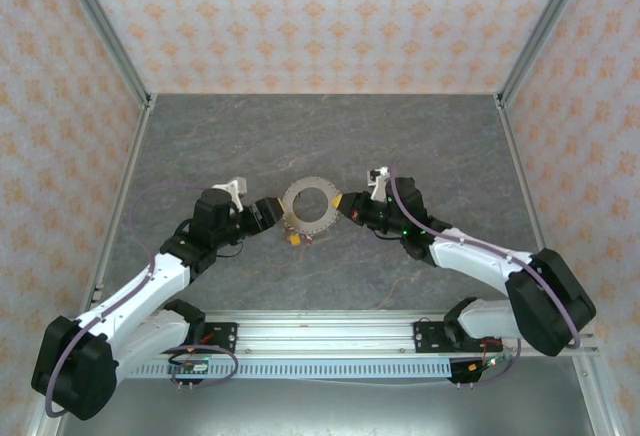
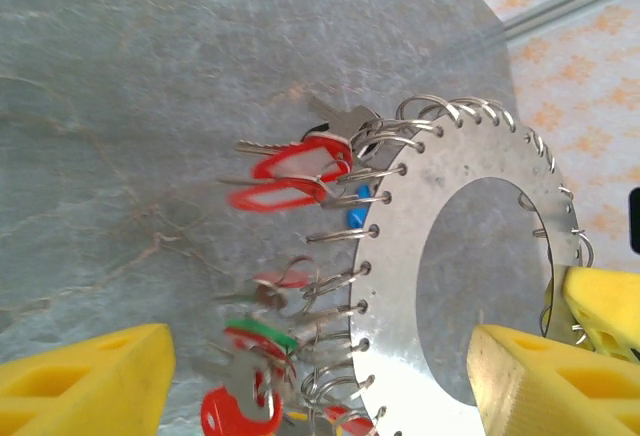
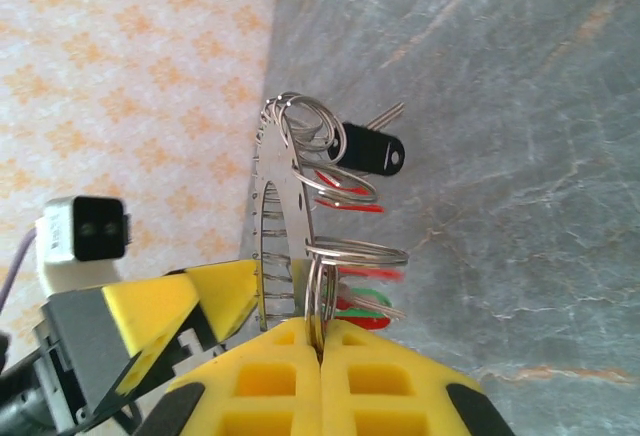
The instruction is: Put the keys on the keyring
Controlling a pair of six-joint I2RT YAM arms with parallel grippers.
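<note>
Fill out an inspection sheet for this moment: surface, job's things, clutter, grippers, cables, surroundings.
Surface: grey marbled table.
Job's things: keyring between the two grippers; keys with red tags and a black-tagged key sit on its wire loops.
Clutter: nothing seen.
Grippers: left gripper open, fingers either side of the keyring's rim; right gripper shut on the keyring's opposite edge.
Cables: a purple cable runs along each arm; thin wires at the bases.
Surroundings: patterned walls, metal frame posts, mounting rail.
</note>
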